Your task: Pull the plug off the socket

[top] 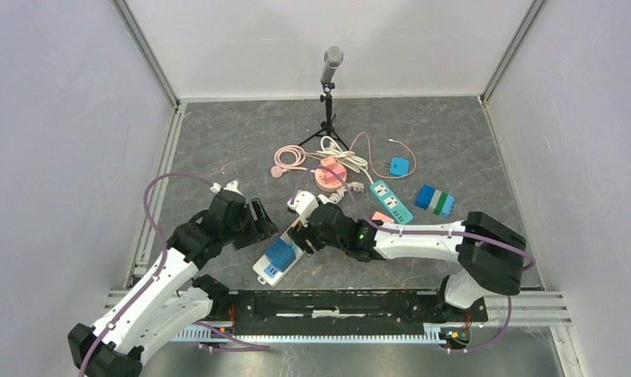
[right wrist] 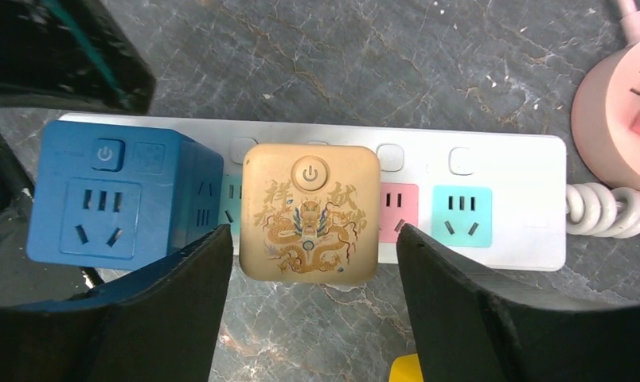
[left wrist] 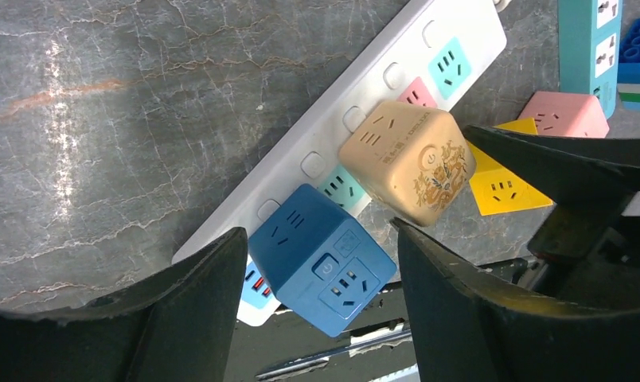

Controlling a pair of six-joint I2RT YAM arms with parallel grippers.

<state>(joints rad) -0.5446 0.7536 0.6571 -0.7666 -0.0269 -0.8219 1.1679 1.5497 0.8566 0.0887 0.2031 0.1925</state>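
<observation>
A white power strip (right wrist: 508,183) lies on the marble table, also in the left wrist view (left wrist: 357,87) and the top view (top: 262,269). A blue cube plug (left wrist: 321,259) and a tan dragon-printed cube plug (right wrist: 309,211) sit side by side in its sockets. My left gripper (left wrist: 317,231) is open, its fingers still short of the blue cube (top: 279,253). My right gripper (right wrist: 309,239) is open, its fingers flanking the tan cube (left wrist: 404,159), apart from it. The blue cube (right wrist: 102,203) is left of the tan one in the right wrist view.
A pink round socket (top: 330,174) with a coiled white cord, a teal power strip (top: 391,200), a small blue cube (top: 399,166), blue-green blocks (top: 435,200) and a microphone tripod (top: 328,118) stand behind. A yellow cube (left wrist: 504,187) and a pink cube (left wrist: 563,115) lie beside the strip.
</observation>
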